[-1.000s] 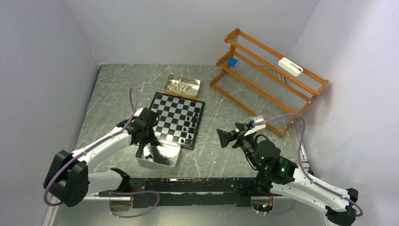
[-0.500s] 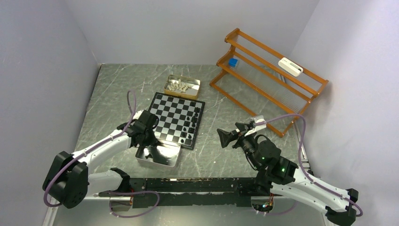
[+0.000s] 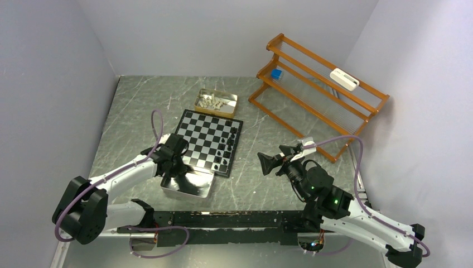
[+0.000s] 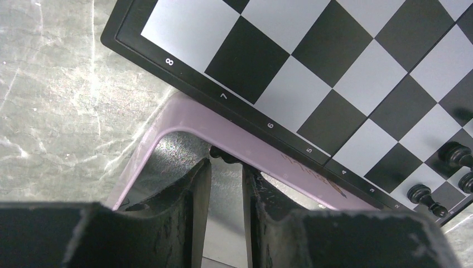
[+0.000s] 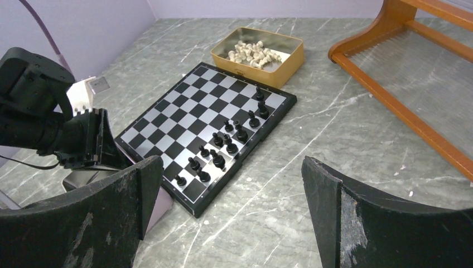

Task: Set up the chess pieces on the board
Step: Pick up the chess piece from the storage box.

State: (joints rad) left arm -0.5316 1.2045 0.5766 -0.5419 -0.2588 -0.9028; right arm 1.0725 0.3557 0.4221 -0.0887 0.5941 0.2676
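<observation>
The board [image 3: 203,137] is lying skewed to the table's [image 3: 134,106] edges, black pieces [image 3: 226,146] standing upright along its right side. The left gripper [image 4: 226,167] is hanging nearly pinched over the tray [image 4: 184,120], and I cannot tell whether it is grasping anything. The right gripper [image 5: 231,167] is gaping wide.

**Board** [image 3: 203,137] [image 5: 178,120] [image 4: 312,67]: square, black-and-white chequered, with a thin black border. It lies flat on the grey marbled table [image 3: 139,106], set at a slant to the table's edges. The border seen from the left wrist carries white numerals running 8 down to 2.

**Black pieces** [image 3: 226,148] [image 5: 228,139] [image 4: 454,153]: glossy, about a dozen, all upright but one lying in the tray. The others stand loosely in the two ranks along the board's edge nearest the right arm, some touching or nearly so.

**White pieces** [image 3: 213,101] [image 5: 254,53]: cream, heaped together inside an open gold tin [image 5: 279,71] just beyond the board's far edge. The heap is too small to count.
</observation>
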